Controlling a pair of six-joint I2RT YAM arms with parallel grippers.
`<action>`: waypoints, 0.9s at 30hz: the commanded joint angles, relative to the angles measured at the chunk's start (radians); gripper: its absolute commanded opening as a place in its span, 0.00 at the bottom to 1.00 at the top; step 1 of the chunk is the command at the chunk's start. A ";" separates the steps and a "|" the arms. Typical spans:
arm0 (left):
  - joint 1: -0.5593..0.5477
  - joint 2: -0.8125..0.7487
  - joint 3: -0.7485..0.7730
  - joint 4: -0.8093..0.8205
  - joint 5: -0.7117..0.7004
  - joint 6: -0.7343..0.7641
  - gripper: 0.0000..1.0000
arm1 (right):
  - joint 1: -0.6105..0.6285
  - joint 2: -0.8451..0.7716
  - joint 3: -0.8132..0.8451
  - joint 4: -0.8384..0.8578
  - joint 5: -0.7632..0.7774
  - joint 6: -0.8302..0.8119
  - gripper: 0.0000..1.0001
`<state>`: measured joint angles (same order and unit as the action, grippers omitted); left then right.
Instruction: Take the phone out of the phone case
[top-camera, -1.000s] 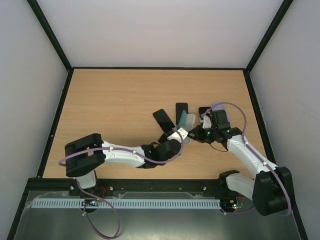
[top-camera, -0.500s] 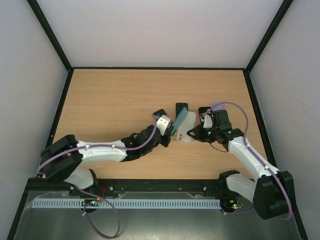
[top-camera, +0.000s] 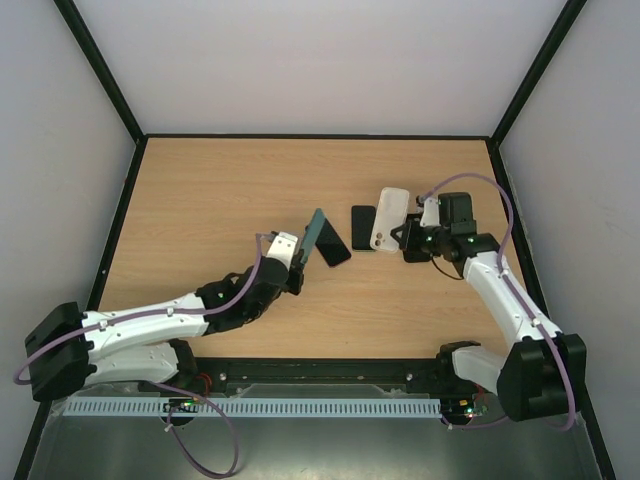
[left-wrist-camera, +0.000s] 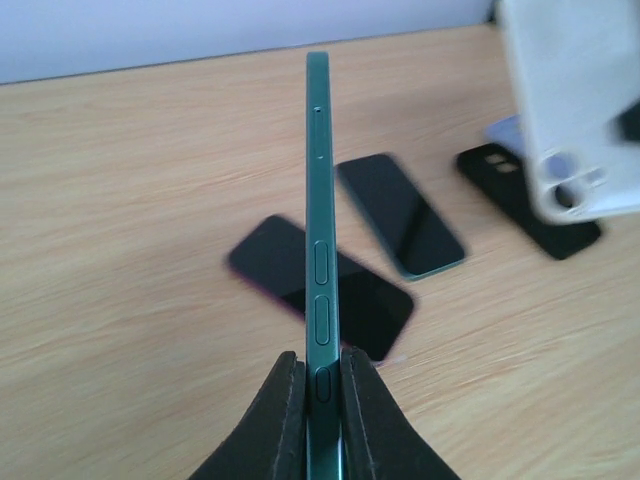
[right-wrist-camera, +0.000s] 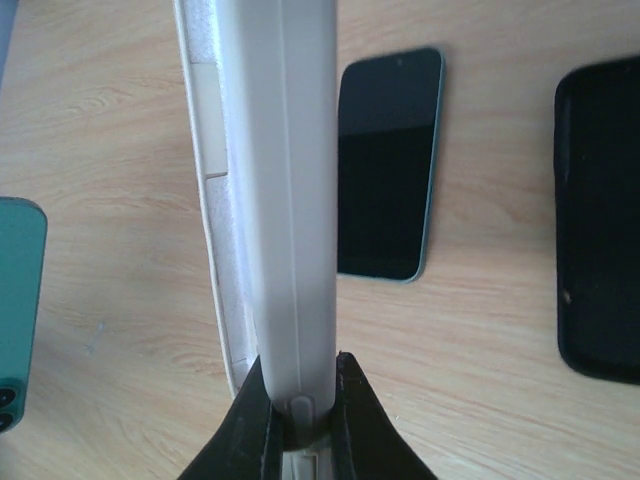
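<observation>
Extraction looks done: the left fingers (left-wrist-camera: 315, 365) are clamped on the bottom edge of the green phone (left-wrist-camera: 318, 200), which is bare and held edge-up above the counter (top-camera: 220, 200), well apart from its case. Next along, two more phones lie flat on the counter, not part of this job as I read it: a dark phone (left-wrist-camera: 320, 285) and a teal-edged phone (left-wrist-camera: 400, 215) just beside it. Right of those, the right fingers (right-wrist-camera: 295, 400) are pinched on one end of the white case (right-wrist-camera: 280, 200), which looks empty and is lifted off the counter. A black case (left-wrist-camera: 530, 200) lies furthest right. Count: 3 phones, 2 cases, plus a lavender sliver behind the black case that I can't identify. Remaining, my guess: just set the phone and case down.
</observation>
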<state>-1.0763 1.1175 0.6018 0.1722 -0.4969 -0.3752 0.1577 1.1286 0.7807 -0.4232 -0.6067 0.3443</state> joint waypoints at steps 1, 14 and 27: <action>0.011 -0.023 0.014 -0.190 -0.218 -0.058 0.02 | -0.010 0.025 0.111 -0.071 0.075 -0.171 0.02; 0.028 0.241 0.121 -0.410 -0.420 -0.137 0.02 | -0.012 0.044 0.215 -0.438 0.255 -0.814 0.02; 0.028 0.512 0.232 -0.403 -0.265 -0.140 0.22 | -0.012 0.096 0.102 -0.653 0.257 -1.129 0.02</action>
<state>-1.0542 1.6302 0.8089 -0.2588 -0.8135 -0.5133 0.1497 1.1816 0.9039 -0.9642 -0.3733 -0.6521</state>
